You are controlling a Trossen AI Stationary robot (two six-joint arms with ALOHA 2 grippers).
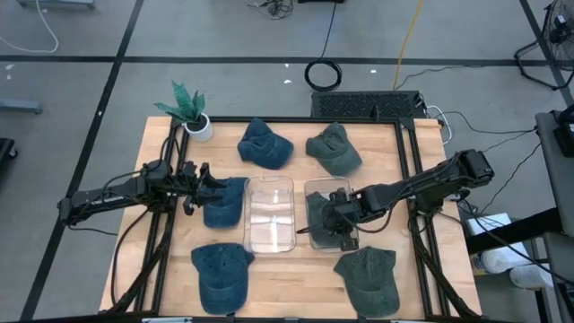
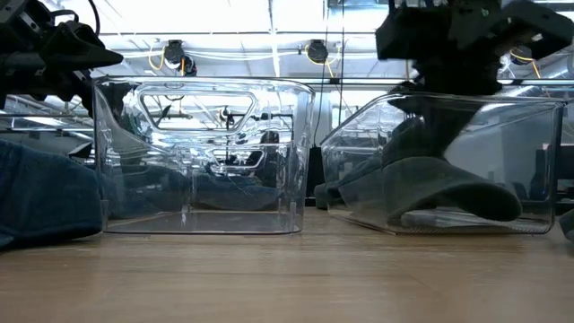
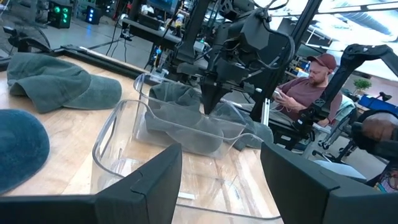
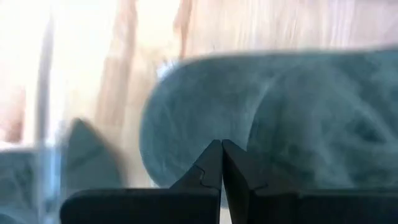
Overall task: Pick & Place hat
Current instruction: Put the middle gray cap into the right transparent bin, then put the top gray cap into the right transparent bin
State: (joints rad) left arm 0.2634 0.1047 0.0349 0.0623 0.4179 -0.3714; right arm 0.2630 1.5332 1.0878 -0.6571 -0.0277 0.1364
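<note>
Caps lie scattered in the high view: the left gripper, fingers spread, hovers at a blue cap beside the empty left bin, while the right gripper, pressed together, sits over the green cap in the right bin. From table height, that green cap slumps limp against the bin wall. It looks soft and light, so I'd pinch the stiffer brim or bunch the crown.
</note>
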